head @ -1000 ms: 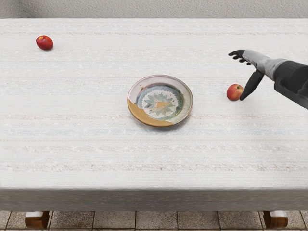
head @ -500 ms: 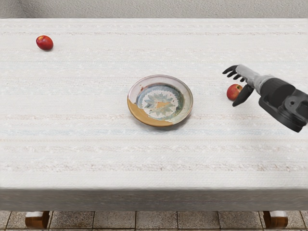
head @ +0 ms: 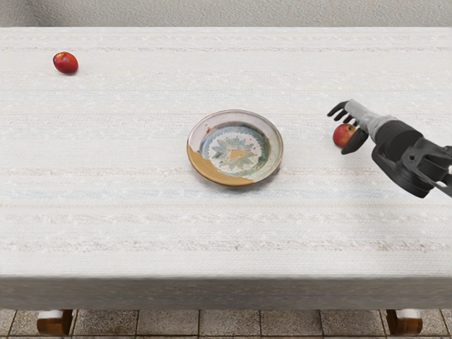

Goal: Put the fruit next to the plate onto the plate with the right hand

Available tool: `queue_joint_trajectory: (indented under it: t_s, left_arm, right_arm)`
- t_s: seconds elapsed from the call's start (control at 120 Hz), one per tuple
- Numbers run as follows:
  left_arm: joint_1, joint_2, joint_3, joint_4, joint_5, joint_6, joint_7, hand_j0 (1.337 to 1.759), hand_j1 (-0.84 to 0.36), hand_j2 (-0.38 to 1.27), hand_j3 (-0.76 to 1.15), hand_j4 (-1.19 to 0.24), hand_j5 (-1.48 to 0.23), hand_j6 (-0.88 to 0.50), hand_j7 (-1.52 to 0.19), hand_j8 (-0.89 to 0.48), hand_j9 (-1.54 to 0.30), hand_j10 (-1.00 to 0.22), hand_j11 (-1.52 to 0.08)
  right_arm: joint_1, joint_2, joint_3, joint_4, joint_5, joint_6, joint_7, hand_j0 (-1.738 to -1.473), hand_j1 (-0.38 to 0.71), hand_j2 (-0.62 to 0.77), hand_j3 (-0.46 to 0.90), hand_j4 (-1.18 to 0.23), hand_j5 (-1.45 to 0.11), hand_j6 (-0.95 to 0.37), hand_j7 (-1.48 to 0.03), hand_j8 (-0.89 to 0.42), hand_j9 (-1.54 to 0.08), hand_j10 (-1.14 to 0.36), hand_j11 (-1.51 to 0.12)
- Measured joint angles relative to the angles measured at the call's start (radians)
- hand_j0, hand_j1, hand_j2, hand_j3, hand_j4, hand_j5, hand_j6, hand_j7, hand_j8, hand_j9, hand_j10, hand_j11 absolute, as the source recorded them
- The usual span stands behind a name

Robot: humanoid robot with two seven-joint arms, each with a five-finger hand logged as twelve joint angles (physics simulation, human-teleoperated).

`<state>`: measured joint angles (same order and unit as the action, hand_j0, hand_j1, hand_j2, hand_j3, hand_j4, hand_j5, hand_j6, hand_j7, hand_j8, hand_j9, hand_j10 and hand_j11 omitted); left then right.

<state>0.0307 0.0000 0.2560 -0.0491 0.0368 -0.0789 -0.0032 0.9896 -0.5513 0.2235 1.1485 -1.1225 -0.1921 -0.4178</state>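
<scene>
Just beside the robot hand [head: 355,121], fruit [head: 342,134]

Your route from near fruit [head: 342,134] to plate [head: 210,171]: open tabletop [head: 311,152] between them. Second fruit [head: 65,62]: far-left, well apart.

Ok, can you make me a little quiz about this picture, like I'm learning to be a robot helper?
1. True or false: there is fruit on the plate.
2. Which thing is the right hand right next to? A the plate, B the apple beside the plate, C the table's front edge.
3. How many apples lie on the table?
Key: 1 false. 2 B. 3 two; the other apple sits far off at the left.
</scene>
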Motion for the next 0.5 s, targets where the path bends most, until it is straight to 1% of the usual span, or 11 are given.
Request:
queue_joint_trajectory:
  t_s: [0.075,0.167,0.325,0.5]
  left_arm:
    - [0.0,0.0,0.0,0.0,0.0,0.0,0.0,1.658,0.06,0.05,0.0,-0.25,-0.32,-0.25,-0.32,-0.25,-0.32,-0.25,-0.32]
    - [0.0,0.0,0.0,0.0,0.0,0.0,0.0,1.658,0.06,0.05,0.0,-0.25,-0.32,-0.25,-0.32,-0.25,-0.32,-0.25,-0.32]
    - [0.0,0.0,0.0,0.0,0.0,0.0,0.0,1.658,0.06,0.05,0.0,-0.25,-0.32,-0.25,-0.32,-0.25,-0.32,-0.25,-0.32]
    - [0.0,0.0,0.0,0.0,0.0,0.0,0.0,1.658,0.06,0.05,0.0,-0.25,-0.32,-0.25,-0.32,-0.25,-0.32,-0.25,-0.32]
  right_arm:
    - [0.0,0.004,-0.002,-0.017,-0.003,-0.006,0.003,-1.658,0.09,-0.07,0.0,-0.39,-0.47,-0.38,-0.48,-0.37,-0.47,-0.41,-0.48]
    - [0.002,0.013,-0.003,-0.043,0.0,-0.015,0.006,-1.658,0.1,-0.07,0.0,-0.39,-0.48,-0.38,-0.49,-0.41,-0.49,-0.4,-0.49]
    - [0.004,0.068,-0.005,-0.117,0.002,-0.019,0.018,-1.658,0.11,-0.07,0.0,-0.39,-0.49,-0.39,-0.5,-0.4,-0.5,-0.39,-0.5]
    - [0.006,0.086,-0.005,-0.155,0.003,-0.02,0.026,-1.658,0.11,-0.07,0.0,-0.39,-0.5,-0.39,-0.5,-0.39,-0.5,-0.39,-0.5]
